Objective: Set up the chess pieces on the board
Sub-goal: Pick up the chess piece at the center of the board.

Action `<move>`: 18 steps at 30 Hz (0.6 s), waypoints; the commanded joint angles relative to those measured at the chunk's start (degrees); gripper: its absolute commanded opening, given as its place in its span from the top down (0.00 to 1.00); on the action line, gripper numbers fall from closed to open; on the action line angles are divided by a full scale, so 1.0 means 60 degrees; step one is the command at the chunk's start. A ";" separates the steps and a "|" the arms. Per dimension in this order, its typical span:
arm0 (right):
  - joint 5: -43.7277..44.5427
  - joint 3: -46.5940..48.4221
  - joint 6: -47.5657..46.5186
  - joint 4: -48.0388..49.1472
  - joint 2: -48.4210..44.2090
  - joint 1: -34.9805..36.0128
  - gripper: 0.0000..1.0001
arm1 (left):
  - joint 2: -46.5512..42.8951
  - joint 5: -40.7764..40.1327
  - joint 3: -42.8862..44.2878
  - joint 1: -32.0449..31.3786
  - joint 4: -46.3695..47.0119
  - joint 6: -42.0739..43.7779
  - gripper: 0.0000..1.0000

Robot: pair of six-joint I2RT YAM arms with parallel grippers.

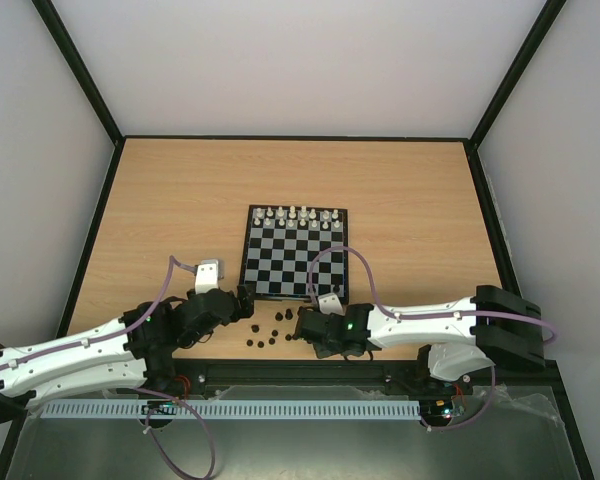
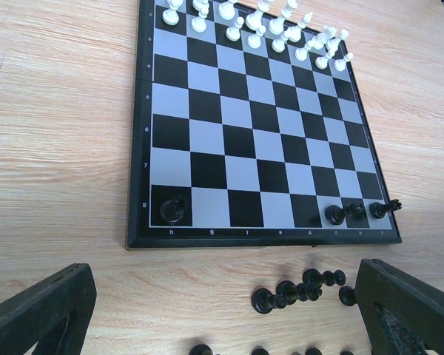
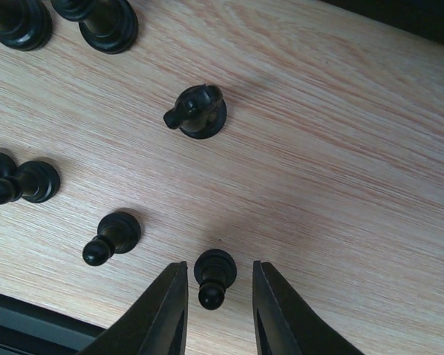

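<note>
The left gripper (image 1: 242, 303) hangs wide open and empty, just off the near left corner of the board (image 1: 292, 268). The board lies mid-table (image 1: 180, 200), with white pieces (image 1: 300, 215) on its far rows. A few black pieces (image 2: 288, 292) stand on its near row, and the rest are scattered on the wood just in front.

The right gripper (image 3: 216, 299) is low over that scatter. Its jaws are narrowly parted on either side of one pawn (image 3: 213, 277), with a sliver of wood showing on each side, so nothing is gripped yet. The pawn appears to stand upright, its long axis rising between the fingers. This arm is plainly the nearer one.

From above, the gripper hides the pawn. The other pieces are too small in that view to tell their kinds.
</note>
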 commanded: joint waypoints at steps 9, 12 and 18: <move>-0.0041 -0.0255 -0.0129 0.0072 0.0105 -0.0222 0.83 | -0.0059 -0.0078 -0.0074 0.0063 -0.0033 -0.0028 0.01; -0.0061 -0.0240 -0.0206 0.0134 0.0101 -0.0288 0.90 | -0.0050 -0.0083 -0.0093 0.0063 -0.0029 -0.0022 0.01; 0.0042 0.0008 -0.0351 -0.0240 -0.0016 -0.0476 0.94 | -0.0035 -0.0074 -0.0075 0.0065 -0.0025 -0.0024 0.01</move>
